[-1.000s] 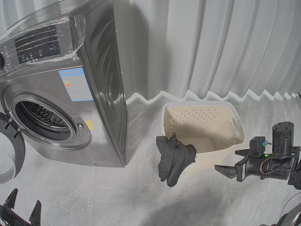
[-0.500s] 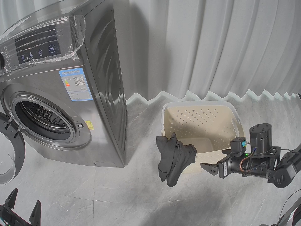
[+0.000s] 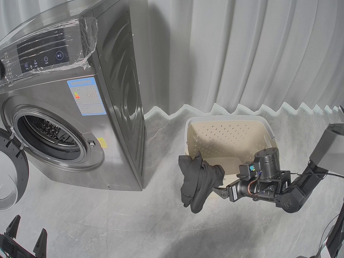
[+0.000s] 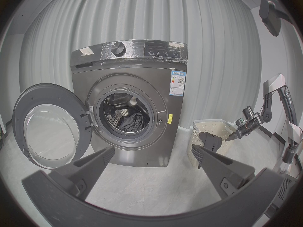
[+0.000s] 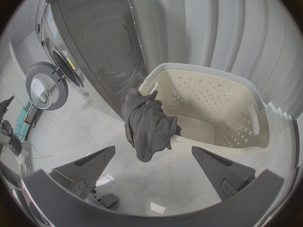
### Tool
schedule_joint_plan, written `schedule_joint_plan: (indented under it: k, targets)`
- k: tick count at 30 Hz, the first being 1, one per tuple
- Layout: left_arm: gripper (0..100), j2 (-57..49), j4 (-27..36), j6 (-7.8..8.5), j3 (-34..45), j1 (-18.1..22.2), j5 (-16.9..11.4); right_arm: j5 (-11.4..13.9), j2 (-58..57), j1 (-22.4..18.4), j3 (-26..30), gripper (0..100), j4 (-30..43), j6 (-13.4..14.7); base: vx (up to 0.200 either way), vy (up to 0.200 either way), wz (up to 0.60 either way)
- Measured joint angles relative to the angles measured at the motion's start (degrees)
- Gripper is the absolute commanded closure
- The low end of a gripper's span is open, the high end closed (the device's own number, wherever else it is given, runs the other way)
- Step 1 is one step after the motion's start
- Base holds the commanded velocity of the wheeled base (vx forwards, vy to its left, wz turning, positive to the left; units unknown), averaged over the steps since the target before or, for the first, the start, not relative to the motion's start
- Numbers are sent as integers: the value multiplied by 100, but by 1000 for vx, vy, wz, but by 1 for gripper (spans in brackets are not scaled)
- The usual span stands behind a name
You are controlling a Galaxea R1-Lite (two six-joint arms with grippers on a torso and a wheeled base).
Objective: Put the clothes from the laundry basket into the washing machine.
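- Your right gripper (image 3: 218,192) sits low at the near side of the laundry basket (image 3: 229,119), pointing left at the dark grey garment (image 3: 199,181).
- Its fingers are spread wide and hold nothing. In the right wrist view the garment lies ahead, between the two finger lines.
- In the head view the fingertips are just beside the garment's right edge. You can't tell from these views whether they touch the cloth.
- The garment is draped over the basket's near-left corner. A small part is folded over the rim on the inside, and most hangs down the outer wall toward the floor (image 3: 143,215).
- The basket is cream with a pale rim and star-shaped perforations. It stands upright on the floor, right of the washing machine (image 3: 118,90) and near the white curtain (image 3: 251,47).
- The machine door (image 4: 50,126) is swung fully open to the left, so the drum opening (image 3: 50,135) is clear to you.
- The left wrist view shows dark clothes (image 4: 127,120) lying inside the drum.
- Your left gripper (image 3: 30,223) is low at the near left, in front of the machine and well apart from the basket. Its fingers are released, with nothing in them.
- Clear plastic film (image 3: 53,51) wraps the machine's control panel.
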Motion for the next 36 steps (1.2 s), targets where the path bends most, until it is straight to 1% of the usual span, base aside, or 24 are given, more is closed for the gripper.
schedule_joint_plan:
  k: [15,16,23,26,31,36]
  targets:
    - [0,0,0,0,0,0,2,17,1009,-56,-695,0,-296,-196,0,0,0]
    - [0,0,0,0,0,0,0,16,1069,-61,-734,100,-296,-202,0,0,0]
    - [0,0,0,-5,0,0,2,11,1263,-78,-830,100,-369,-196,0,0,0]
    - [0,0,0,-5,0,0,0,22,1293,-83,-845,100,-583,-199,0,0,0]
    - [0,0,0,-5,0,0,2,30,1243,-94,-778,100,-639,-200,0,0,0]
    - [0,0,0,-5,0,0,0,28,935,-135,-618,100,-646,-210,0,0,0]
